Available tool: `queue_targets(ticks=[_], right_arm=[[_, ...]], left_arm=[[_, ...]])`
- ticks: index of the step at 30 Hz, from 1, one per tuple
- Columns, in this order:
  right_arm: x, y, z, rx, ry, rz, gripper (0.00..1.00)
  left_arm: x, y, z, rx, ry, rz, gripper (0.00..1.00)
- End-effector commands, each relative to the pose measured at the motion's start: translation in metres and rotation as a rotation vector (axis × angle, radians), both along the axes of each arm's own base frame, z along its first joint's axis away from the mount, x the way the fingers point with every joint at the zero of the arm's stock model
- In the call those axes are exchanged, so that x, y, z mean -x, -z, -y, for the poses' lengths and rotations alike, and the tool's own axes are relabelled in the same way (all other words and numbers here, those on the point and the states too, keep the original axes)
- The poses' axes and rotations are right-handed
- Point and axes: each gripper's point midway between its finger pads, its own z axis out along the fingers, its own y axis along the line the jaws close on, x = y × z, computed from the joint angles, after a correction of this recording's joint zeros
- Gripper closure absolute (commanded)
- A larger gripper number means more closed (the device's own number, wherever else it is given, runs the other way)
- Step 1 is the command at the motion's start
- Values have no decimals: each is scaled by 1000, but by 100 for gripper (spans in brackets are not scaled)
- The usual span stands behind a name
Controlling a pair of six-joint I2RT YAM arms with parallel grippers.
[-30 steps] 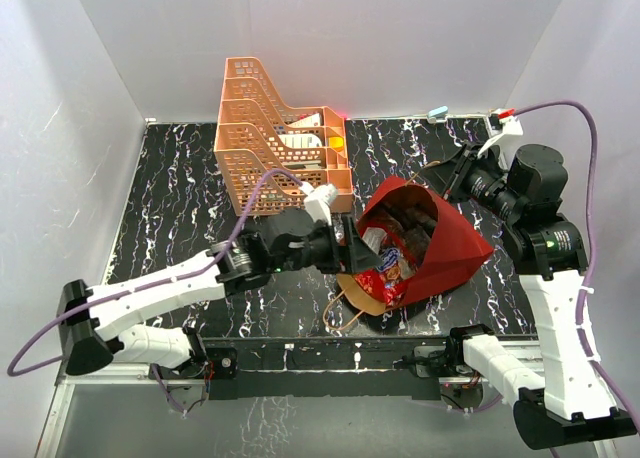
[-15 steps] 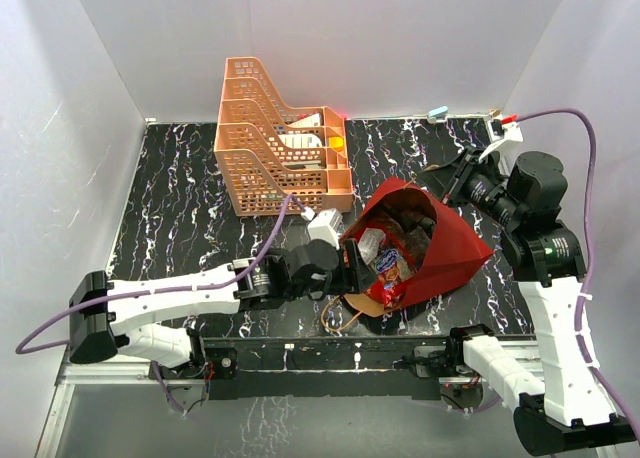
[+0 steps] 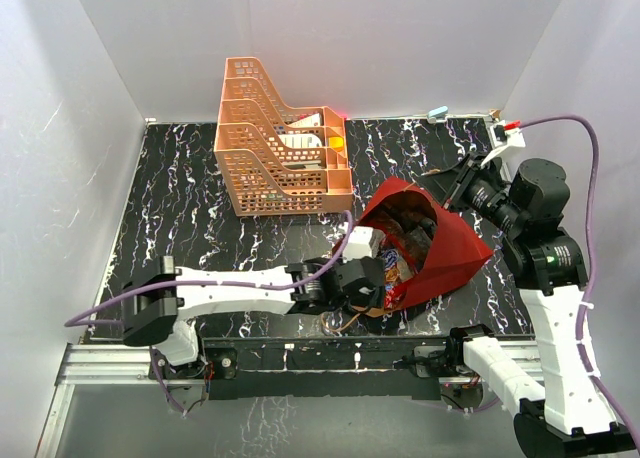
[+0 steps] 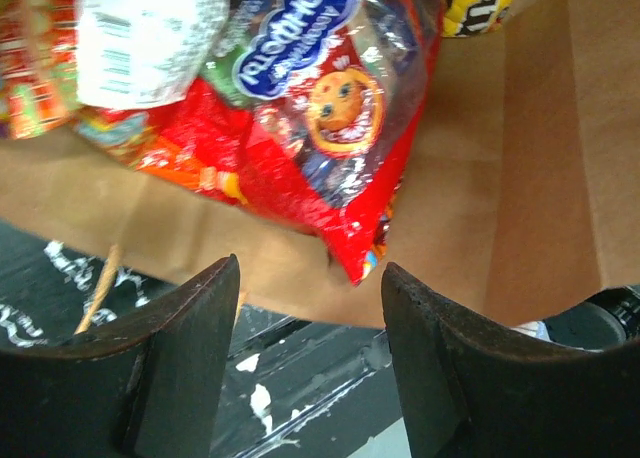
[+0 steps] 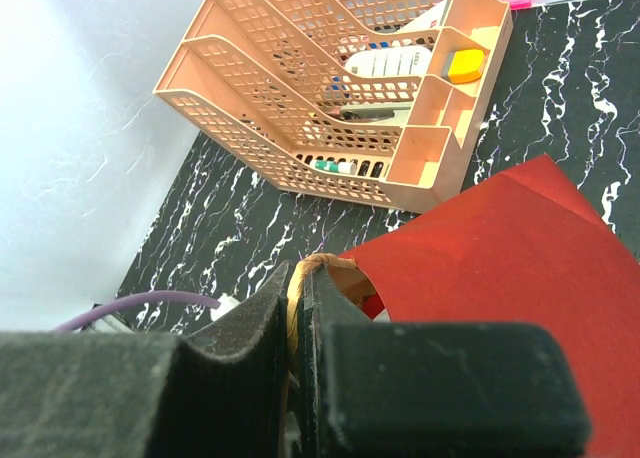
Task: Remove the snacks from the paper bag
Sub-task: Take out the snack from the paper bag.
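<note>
Paper bag (image 3: 455,246) lies on its side toward the near edge of the surface (image 3: 190,208), right of centre, mouth turned to the left edge. Orange rack (image 3: 270,148) stands well apart by the far edge. Right gripper (image 5: 298,290) is pinched shut on a cord handle (image 5: 308,262), apparently holding the rim up so the mouth gapes. Left gripper (image 4: 308,278) is at the mouth, jaws apart, nothing clamped between them. The big red packet (image 4: 330,118) with the blue oval logo spills onto the kraft lip just beyond the fingertips. A yellow packet (image 4: 480,0) sits deeper in. Judgement: the red packet looks light, with slick crinkly film and likely brittle contents. Best taken by the flat corner nearest the left gripper and pinched lightly; a squeeze on the belly may slip or crush. The bag's paper looks thin and apt to drag along.
</note>
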Motion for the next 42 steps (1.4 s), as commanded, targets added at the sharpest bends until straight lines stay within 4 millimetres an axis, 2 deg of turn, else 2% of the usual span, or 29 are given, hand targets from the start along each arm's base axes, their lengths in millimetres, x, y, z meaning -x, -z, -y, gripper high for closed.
queue_targets(ticks=[1,9,13,17,19,21,23,25,31,37,42], right_arm=[[6,-34,-2,-26,-10,139,93],[11,-34,-1,-23,-10,139,93],[11,-33,0,-20,-8,135,93],[11,-30,0,-15,-9,128,93],[11,-29,0,-12,-8,126,93],[12,-28,0,-9,-7,123,93],[12,-27,1,-6,-2,121,93],[12,-24,3,3,6,118,93],[13,-6,9,38,35,88,93],[18,17,11,57,37,55,93],[20,30,15,77,52,40,93]], left_arm=[[4,-11,28,-10,104,10,41],[-8,17,47,-123,136,20,38],[-8,42,52,-177,157,0,34],[-9,65,48,-248,163,-11,34],[-13,72,44,-281,159,-9,41],[-17,71,41,-297,150,-8,57],[-19,63,39,-290,148,6,68],[-20,51,38,-270,147,22,75],[-21,5,33,-216,155,50,99],[-22,-51,22,-132,146,91,100],[-24,-107,13,-51,164,161,100]])
